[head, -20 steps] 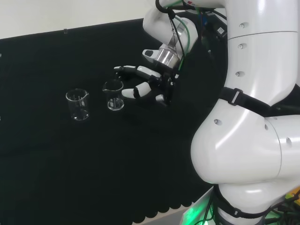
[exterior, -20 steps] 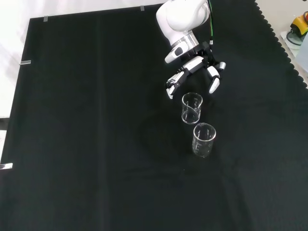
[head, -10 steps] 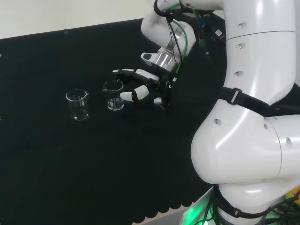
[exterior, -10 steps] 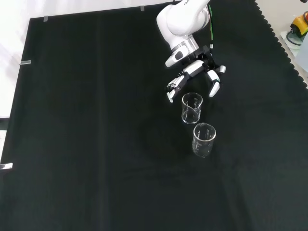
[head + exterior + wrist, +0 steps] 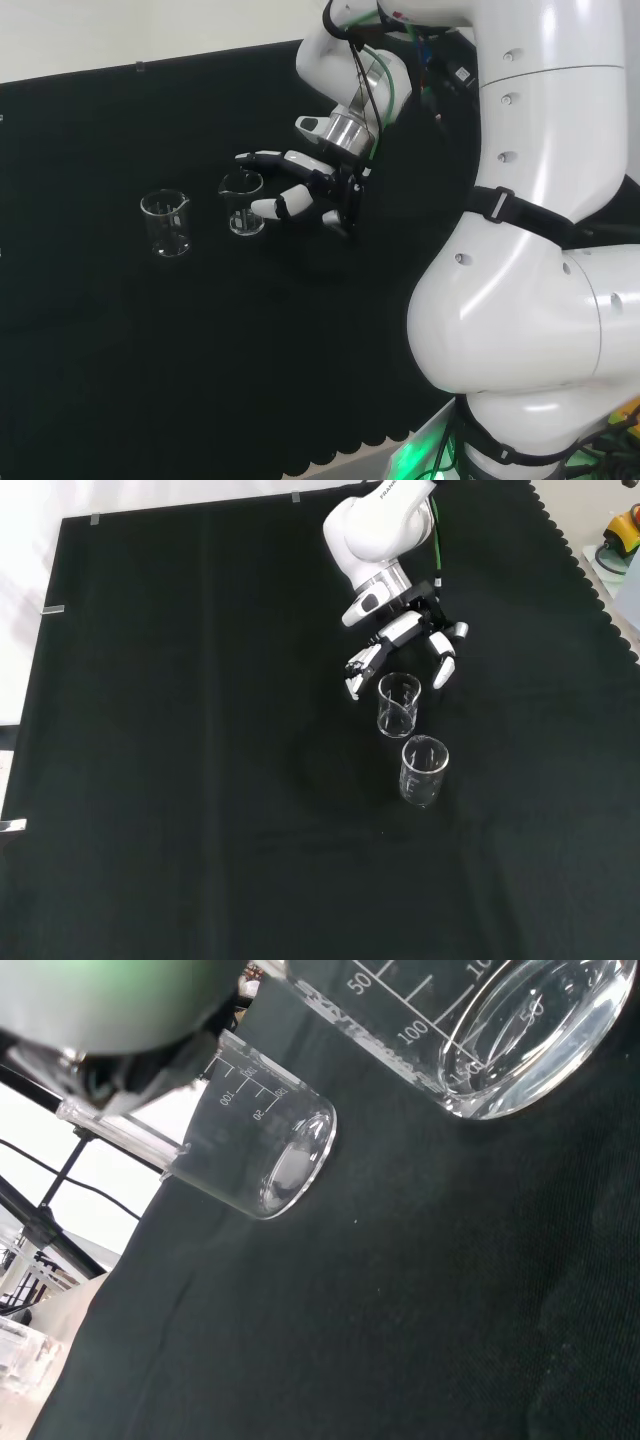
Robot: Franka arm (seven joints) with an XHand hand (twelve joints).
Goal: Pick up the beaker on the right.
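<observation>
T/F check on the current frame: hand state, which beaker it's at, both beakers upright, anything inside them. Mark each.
1. The hand has its fingers spread open and holds nothing. True.
2. The hand is at the left beaker in the head view. False: it is at the right beaker, fingers on either side of it.
3. Both beakers stand upright on the black cloth. True.
4. The right beaker is lifted off the cloth. False: it stands on the cloth.
5. One beaker is full of blue liquid. False: both look clear and empty.
</observation>
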